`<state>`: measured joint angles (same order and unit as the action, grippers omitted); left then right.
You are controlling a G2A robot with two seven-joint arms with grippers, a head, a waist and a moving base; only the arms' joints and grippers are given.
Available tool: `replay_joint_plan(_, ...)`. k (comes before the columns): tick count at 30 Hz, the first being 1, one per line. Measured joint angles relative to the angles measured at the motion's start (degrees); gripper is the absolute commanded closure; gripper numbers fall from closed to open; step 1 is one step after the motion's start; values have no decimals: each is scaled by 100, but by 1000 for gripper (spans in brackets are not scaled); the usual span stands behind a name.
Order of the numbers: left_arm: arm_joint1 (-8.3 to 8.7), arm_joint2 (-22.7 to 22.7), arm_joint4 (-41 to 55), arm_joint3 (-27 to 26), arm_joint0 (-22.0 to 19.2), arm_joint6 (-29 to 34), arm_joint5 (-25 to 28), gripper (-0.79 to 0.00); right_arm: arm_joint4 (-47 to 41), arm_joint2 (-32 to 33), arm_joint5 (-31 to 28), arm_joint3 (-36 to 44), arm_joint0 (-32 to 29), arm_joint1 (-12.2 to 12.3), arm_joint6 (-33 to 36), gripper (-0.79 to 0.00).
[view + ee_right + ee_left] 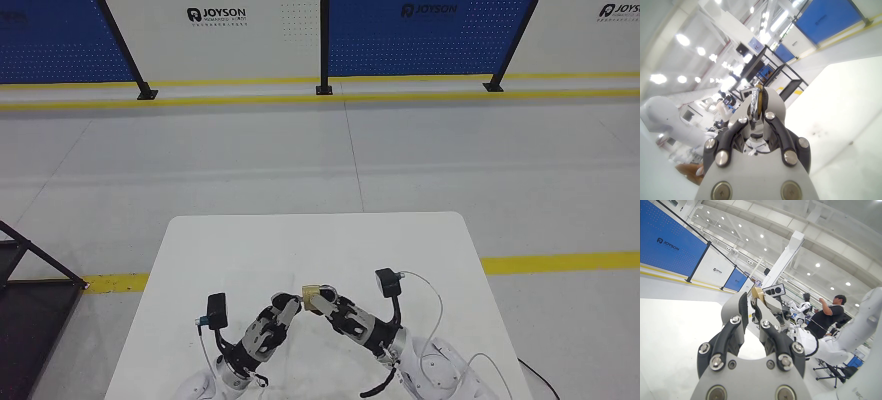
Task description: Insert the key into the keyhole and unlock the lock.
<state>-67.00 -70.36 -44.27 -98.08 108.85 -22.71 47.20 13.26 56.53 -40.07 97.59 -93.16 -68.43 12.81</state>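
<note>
Two of my grippers meet over the white table (300, 240), near the middle of its near edge. My right gripper (759, 94) clamps the brass lock (318, 296) (chrome shackle toward my wrist). My left gripper (750, 307) pinches the small key (753, 303) just beside it.

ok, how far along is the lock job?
Done: right gripper clamps the brass padlock with chrome shackle off the white table; left gripper pinches a small silver key. In hand: key is up at the padlock body. Insertion can't be confirmed. Left: seat, turn, release the shackle.
</note>
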Motion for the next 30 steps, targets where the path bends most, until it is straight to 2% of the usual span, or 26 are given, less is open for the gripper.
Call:
replay_joint_plan(3, 0, 3, -4, 3, 1, 16, 2, -92, -1, -4, 5, 2, 5, 3, 10, 0)
replay_joint_plan(5, 0, 3, -13, 3, -1, 29, -4, 0, -2, -7, 6, 2, 6, 5, 10, 0)
replay_joint_plan(17, -10, -1, -364, 4, 1, -165, -73, 0, -35, -22, 3, 3, 7, 11, -30, 0)
replay_joint_plan(30, -50, 41, -1408, 87, -23, -1004, -465, 0, -108, -13, -24, 4, 5, 24, -24, 0)
